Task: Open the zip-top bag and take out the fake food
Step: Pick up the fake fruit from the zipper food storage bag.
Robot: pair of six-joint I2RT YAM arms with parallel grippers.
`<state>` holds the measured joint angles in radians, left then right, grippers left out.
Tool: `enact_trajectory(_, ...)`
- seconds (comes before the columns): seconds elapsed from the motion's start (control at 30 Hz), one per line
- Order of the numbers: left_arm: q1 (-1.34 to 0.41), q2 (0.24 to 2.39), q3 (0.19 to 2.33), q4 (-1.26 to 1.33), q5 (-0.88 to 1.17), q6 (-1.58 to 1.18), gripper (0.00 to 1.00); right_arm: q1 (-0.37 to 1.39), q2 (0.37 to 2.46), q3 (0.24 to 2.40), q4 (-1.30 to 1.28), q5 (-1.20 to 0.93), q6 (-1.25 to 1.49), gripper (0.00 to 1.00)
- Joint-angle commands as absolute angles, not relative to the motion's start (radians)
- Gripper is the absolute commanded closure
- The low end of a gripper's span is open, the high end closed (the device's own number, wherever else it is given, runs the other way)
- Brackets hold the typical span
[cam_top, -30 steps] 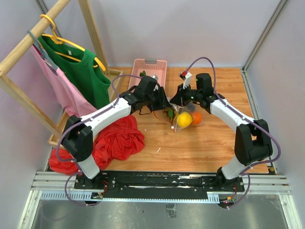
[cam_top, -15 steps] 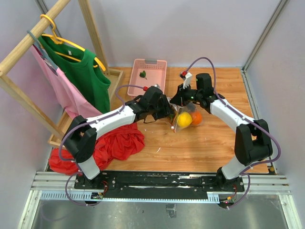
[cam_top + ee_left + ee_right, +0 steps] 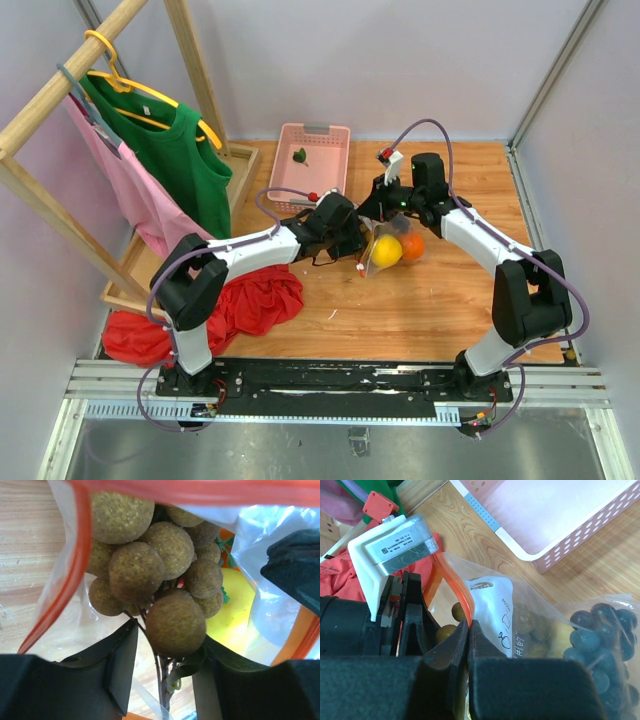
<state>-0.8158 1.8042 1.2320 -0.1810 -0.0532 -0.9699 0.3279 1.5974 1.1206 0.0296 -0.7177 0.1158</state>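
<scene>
Zip-top bag (image 3: 530, 597) edge pinched in right tool (image 3: 470, 627), left tool (image 3: 165, 660) astride tan bunch (image 3: 150, 565)

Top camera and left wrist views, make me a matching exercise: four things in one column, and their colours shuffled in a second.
Things:
1. basket
2. crumpled cloth
3. bunch of little balls
4. hanging T-shirt

Colours:
A. green
B. tan-brown
C. pink
D. red

Pairs: 1-C, 2-D, 3-B, 4-A
</scene>
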Motion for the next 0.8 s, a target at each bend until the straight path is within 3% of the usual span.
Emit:
enact_trajectory(0.0, -0.824, 1.816, 1.277, -0.175, -0.101, -0.946, 0.57, 0.357, 1.574, 1.104, 0.063, -0.716, 0.119, 0.99)
enact_trajectory(0.13, -0.822, 1.779, 1.297, -0.199, -0.112, -0.912, 0.86, 0.358, 1.563, 1.103, 0.042, -0.723, 0.08, 0.99)
enact_trajectory(0.23, -0.814, 1.742, 1.296, -0.218, -0.104, -0.897, 0.95, 0.356, 1.546, 1.104, 0.019, -0.743, 0.04, 0.99)
enact_trajectory(0.53, -0.759, 1.618, 1.211, -0.14, -0.003, -0.915, 1.0, 0.357, 1.457, 1.072, -0.066, -0.788, -0.058, 0.99)
enact_trajectory(0.77, -0.677, 1.614, 1.149, 0.008, 0.257, -1.031, 1.0, 0.367, 1.386, 1.011, -0.075, -0.749, -0.115, 0.99)
